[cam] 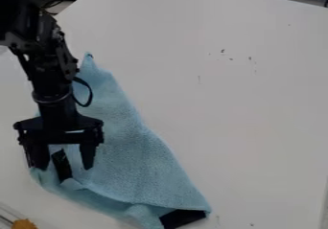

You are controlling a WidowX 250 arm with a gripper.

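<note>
From here, the gripper (pixel 64 167) is spread open over the blue cloth (pixel 137 158), whose long axis slants down rightward from the tabletop's (pixel 256 113) upper-left edge side.

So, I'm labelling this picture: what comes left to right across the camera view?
Orange thing, dark strip between the fingers of the gripper, black piece at the near right corner of the blue cloth.

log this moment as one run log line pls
gripper: fingers apart, over blue cloth | cloth: rumpled on white table | black strip: seen between fingers | black piece: at cloth's bottom edge
</note>
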